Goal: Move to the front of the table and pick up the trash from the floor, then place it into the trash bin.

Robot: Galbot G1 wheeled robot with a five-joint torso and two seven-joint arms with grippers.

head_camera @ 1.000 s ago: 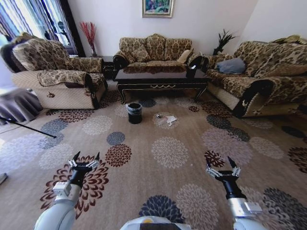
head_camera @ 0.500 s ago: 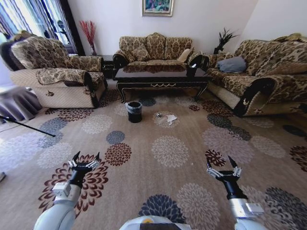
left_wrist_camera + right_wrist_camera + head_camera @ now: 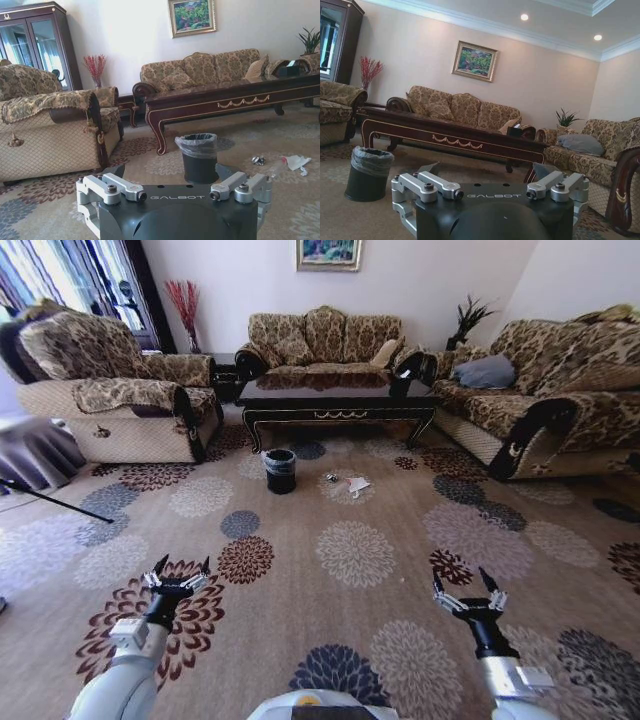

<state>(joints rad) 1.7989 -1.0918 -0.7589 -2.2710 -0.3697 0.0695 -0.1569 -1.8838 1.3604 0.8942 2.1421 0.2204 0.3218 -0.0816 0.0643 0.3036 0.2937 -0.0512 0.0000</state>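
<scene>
Armchair upholstery in a leafy brown print fills the far left of the head view, on a carpet patterned with round flower medallions. Low in that view the left hand hangs over a dark red medallion with its two fingers spread wide and nothing between them. Farther off and a little to the right stands the trash bin — a small black bucket with a clear liner puckered at its rim — on the carpet just in front of the table, near the table's left front leg. The table is long and low, its dark glossy top reflecting the sofa behind it, with gold ornament along the front edge. Right of the bin, apart from it, lies the trash: a small silvery foil ball nearest the bin, then a clear bottle and a white paper scrap close together. Low on the right of the head view the right hand hovers over the carpet, fingers likewise splayed and empty — well apart from the litter. A second patterned sofa with a grey cushion lines the right side.
</scene>
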